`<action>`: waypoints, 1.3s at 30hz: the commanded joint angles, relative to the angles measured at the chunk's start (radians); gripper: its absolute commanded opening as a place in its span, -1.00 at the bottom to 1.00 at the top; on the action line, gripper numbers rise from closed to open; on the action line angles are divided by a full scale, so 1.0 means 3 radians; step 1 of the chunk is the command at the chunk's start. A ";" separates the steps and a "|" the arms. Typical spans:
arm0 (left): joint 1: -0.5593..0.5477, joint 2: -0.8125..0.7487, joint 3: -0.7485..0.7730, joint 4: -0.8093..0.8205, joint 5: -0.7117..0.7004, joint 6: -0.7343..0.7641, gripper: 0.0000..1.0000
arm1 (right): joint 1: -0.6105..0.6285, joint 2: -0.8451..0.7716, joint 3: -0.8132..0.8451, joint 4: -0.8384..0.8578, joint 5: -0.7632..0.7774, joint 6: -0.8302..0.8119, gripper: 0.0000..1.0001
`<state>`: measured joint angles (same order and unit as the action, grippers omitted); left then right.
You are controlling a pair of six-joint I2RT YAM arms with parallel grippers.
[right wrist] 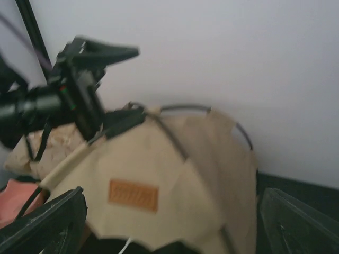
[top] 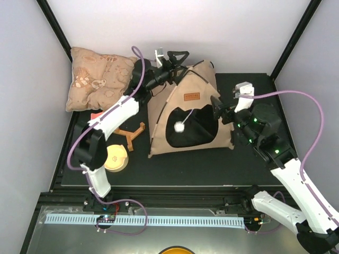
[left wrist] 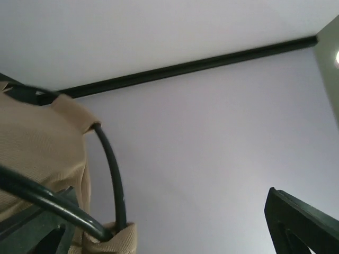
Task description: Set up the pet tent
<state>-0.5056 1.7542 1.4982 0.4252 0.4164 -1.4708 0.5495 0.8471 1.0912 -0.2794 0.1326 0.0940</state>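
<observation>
Standing upright on the worktop (top: pixel 254 159) between the arms: pet tent (top: pixel 164 119), cushion (top: pixel 98 76) off to its left. Spread wide at the tent's peak, left fingers (left wrist: pixel 302 222), one just beside a black pole (left wrist: pixel 112 174), gripping nothing. Equally spread, right fingers (right wrist: pixel 302 222), clear of the tent's right side.

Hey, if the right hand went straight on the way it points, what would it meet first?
Most likely the pet tent: its tan side wall, near the brown label, lies dead ahead of the open right hand. Depth is unclear.
</observation>
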 commanded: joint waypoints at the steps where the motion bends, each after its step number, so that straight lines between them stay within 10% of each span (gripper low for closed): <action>1: 0.0185 0.0186 0.0489 -0.0395 0.1119 0.0547 0.97 | -0.0006 -0.0012 -0.0181 -0.0018 -0.0182 0.0189 0.85; 16: 0.0252 -0.1668 -0.0591 -0.3351 -0.1143 0.3668 0.98 | -0.0002 0.0610 -0.0454 0.0248 -0.0548 0.0167 0.69; 33: 0.1357 -0.1262 -0.1054 -0.2889 -0.1844 0.3821 0.98 | 0.0849 0.1574 -0.0375 0.1141 -0.0524 0.1224 0.51; 39: 0.1526 -0.0215 -0.0065 -0.3375 -0.2045 0.3895 0.98 | 0.0713 0.2036 0.0065 0.1085 0.0297 0.1157 -0.19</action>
<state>-0.0883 1.5341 1.2915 -0.5140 -0.1463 -0.3424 0.7998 1.3952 0.9897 0.0132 0.0227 0.4324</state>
